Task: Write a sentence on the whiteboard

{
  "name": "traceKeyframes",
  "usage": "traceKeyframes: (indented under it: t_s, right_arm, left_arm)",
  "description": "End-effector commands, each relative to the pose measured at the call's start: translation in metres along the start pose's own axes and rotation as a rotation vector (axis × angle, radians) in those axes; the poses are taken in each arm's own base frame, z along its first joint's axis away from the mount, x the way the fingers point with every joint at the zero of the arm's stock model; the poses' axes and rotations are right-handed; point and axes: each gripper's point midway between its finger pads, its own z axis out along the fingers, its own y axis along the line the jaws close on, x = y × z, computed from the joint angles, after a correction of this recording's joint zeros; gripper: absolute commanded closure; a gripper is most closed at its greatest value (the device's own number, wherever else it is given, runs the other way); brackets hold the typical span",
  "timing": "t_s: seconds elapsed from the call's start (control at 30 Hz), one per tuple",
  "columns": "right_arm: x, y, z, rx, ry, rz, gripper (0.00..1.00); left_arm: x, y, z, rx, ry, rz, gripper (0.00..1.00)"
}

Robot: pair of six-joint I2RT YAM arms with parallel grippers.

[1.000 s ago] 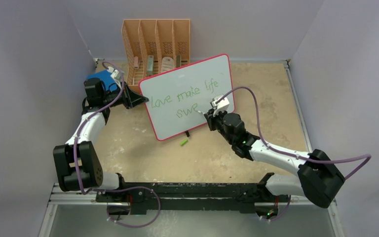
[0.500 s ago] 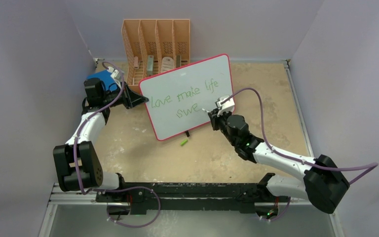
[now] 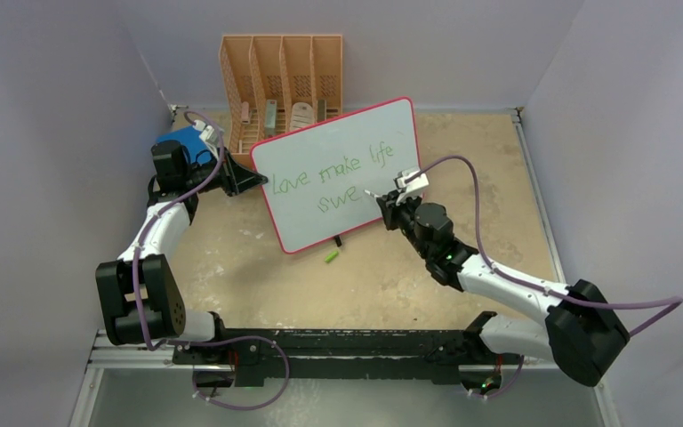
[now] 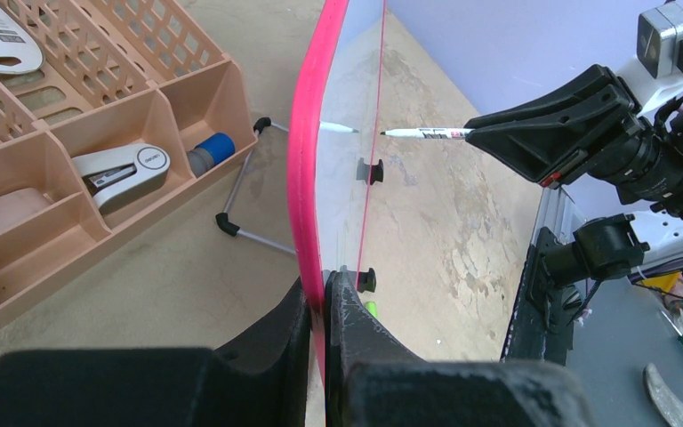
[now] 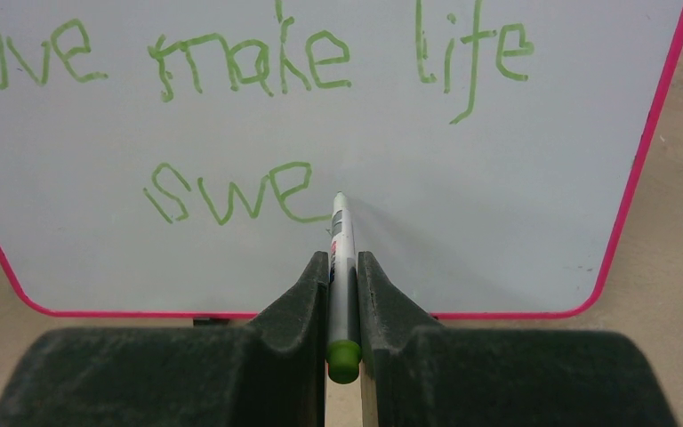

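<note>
Lower centre, right wrist view: right gripper [image 5: 342, 262], jaws clamped on a green marker [image 5: 341, 233], butt end nearest the lens. The tip is held just right of the "e" in "swe". In the left wrist view a small gap is seen between tip and reflection, so it is judged lifted off.

Change noted: over the last second the marker has been carried slightly rightward, off the last stroke. The sentence [image 5: 258, 67] is judged unfinished, "sweet" lacking two letters.

Lower centre, left wrist view: left gripper [image 4: 325, 298], jaws closed on the pink rim of the whiteboard [image 3: 356, 142], which stands tilted mid-frame overhead, before a peach organizer [image 3: 280, 80].

Obscured: the "l" of "love" is cut off at the frame's left edge.
</note>
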Motion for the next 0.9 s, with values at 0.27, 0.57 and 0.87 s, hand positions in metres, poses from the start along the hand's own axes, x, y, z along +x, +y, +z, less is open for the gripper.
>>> traceKeyframes:
  t_s: [0.27,0.57,0.87]
  right_arm:
    - [-0.021,0.0045,0.0091,-0.03,-0.072,0.044,1.0]
    - [-0.0201,0.001,0.013,-0.021,-0.071,0.048,1.0]
    - [-0.0145,-0.0002,0.0153,-0.022,-0.055,0.046,1.0]
  left_arm:
    - [-0.02,-0.0052,-0.0034,-0.009,-0.04,0.133,1.0]
    - [-0.0205,-0.0055,-0.0035,-0.009,-0.04,0.135,1.0]
    - [-0.0206,-0.0054,-0.0035,-0.009,-0.041,0.135,1.0]
